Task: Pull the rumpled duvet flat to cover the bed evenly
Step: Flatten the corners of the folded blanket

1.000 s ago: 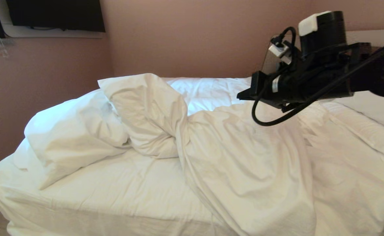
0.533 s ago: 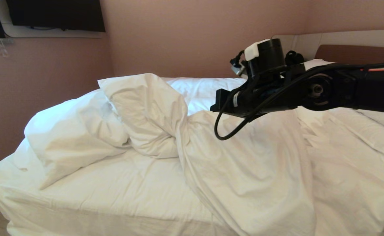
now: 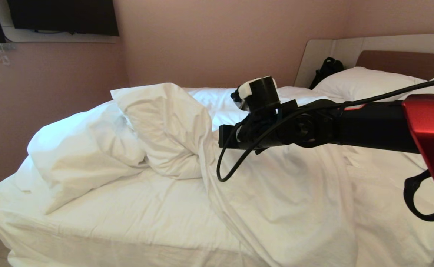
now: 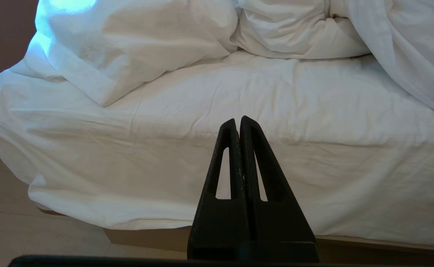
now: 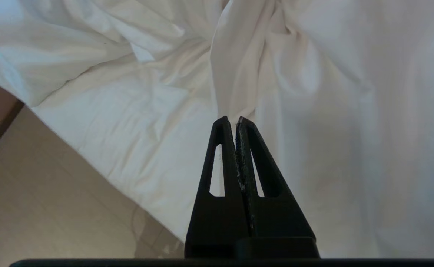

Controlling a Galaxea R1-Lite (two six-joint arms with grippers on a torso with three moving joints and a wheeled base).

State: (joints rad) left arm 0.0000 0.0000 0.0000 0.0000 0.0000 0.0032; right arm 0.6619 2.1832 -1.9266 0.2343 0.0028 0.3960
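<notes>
The white duvet [image 3: 276, 185] lies rumpled on the bed [image 3: 128, 211]. It is heaped in a tall twisted fold [image 3: 165, 126] at mid-bed, with a puffy lump at the left end. My right arm [image 3: 313, 129] reaches in from the right, above the duvet. In the right wrist view the right gripper [image 5: 236, 119] is shut and empty, hanging over a hanging fold of the duvet [image 5: 239, 66]. The left gripper [image 4: 238, 120] is shut and empty, low in front of the bed's side and apart from the duvet [image 4: 135, 48]. It is outside the head view.
White pillows [image 3: 368, 83] lean on the brown headboard [image 3: 398, 61], with a black bag [image 3: 328, 68] beside them. The bare mattress sheet [image 4: 239, 96] shows at the near left, above the tan base [image 4: 146, 237]. Pink walls stand behind and to the left. Beige floor [image 5: 53, 207] lies below.
The right arm has swung left and lower across the head view, stretching out over the duvet and uncovering the pillows and headboard. The duvet has not moved.
</notes>
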